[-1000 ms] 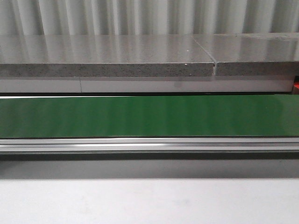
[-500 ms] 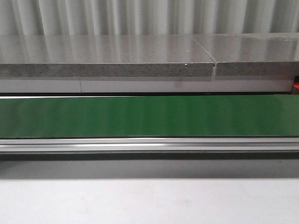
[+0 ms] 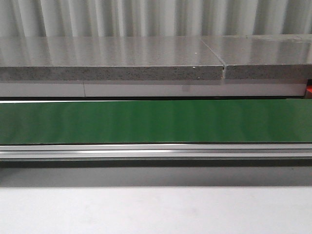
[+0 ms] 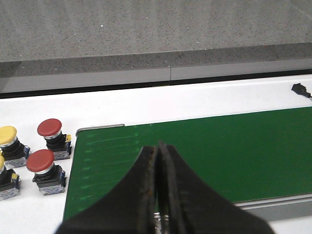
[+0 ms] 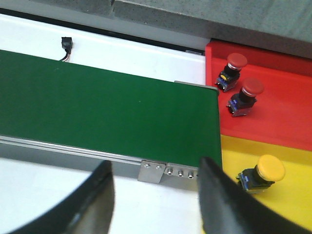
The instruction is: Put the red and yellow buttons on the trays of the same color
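Left pincer (image 4: pixel 158 195): closed, empty, over green conveyor belt (image 4: pixel 219 151). Right pincer (image 5: pixel 156 195): wide, empty. Red buttons (image 5: pixel 238 61) on red tray (image 5: pixel 287 112); yellow button (image 5: pixel 270 168) on yellow tray (image 5: pixel 292 195), 3 o'clock of belt.

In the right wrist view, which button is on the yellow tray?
The yellow-capped button, alone on the yellow tray; both red-capped buttons sit on the red tray.

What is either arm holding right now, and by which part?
Nothing. The left gripper has its jaws shut together on nothing above the green belt; the right gripper is open and empty, its jaws apart.
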Tool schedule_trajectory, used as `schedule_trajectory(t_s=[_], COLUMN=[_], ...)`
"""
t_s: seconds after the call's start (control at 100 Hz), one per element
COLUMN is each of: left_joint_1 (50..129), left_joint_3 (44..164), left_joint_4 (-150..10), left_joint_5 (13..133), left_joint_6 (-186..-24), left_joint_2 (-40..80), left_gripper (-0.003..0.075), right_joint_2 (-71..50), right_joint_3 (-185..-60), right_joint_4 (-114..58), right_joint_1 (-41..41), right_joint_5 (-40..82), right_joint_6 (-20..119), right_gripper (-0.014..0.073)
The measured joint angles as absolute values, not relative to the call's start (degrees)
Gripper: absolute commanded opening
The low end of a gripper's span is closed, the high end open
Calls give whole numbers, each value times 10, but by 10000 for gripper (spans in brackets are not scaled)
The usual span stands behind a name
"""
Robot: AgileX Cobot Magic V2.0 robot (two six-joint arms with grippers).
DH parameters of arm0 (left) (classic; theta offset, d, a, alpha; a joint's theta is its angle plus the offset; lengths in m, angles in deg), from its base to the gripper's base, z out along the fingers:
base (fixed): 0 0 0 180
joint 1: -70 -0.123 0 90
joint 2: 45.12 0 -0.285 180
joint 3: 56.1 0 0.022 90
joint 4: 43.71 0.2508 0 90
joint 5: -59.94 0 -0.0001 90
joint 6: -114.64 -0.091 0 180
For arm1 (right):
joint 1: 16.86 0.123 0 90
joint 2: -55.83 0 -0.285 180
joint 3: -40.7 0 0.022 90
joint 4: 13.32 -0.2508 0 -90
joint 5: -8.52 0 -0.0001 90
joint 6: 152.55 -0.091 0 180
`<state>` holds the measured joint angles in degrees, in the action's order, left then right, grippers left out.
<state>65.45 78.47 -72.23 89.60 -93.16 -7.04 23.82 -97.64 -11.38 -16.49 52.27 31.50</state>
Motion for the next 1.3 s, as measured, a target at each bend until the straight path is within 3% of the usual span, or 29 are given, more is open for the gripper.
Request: schedule_trajectory(t_s=[0.16, 0.47, 0.56, 0.71, 0.8, 1.08, 1.3], left_joint_1=[654, 654, 654, 654, 654, 651, 580], left_joint_3=[785, 785, 785, 785, 785, 785, 813], left_joint_4=[-722, -722, -722, -722, -722, -721, -680], left_joint_5=[896, 896, 896, 914, 919, 909, 888], left_joint_6=[-932, -932, -932, -932, -932, -893, -768], left_joint_2=[-70, -70, -70, -70, -70, -70, -18], left_gripper=[-20, 8, 121, 502, 615, 620, 619], right_joint_2=[238, 238, 238, 238, 238, 238, 238], right_joint_3=[-976, -976, -976, -976, -976, -976, -976], right_joint_4=[-114, -114, -114, -114, -114, -114, -114], right_joint_1=[-165, -165, -165, -165, -165, -165, -165], right_joint_5=[527, 527, 527, 527, 527, 527, 528], right_joint_6=[315, 315, 315, 315, 315, 315, 315], right_gripper=[-75, -68, -68, -68, -68, -68, -68])
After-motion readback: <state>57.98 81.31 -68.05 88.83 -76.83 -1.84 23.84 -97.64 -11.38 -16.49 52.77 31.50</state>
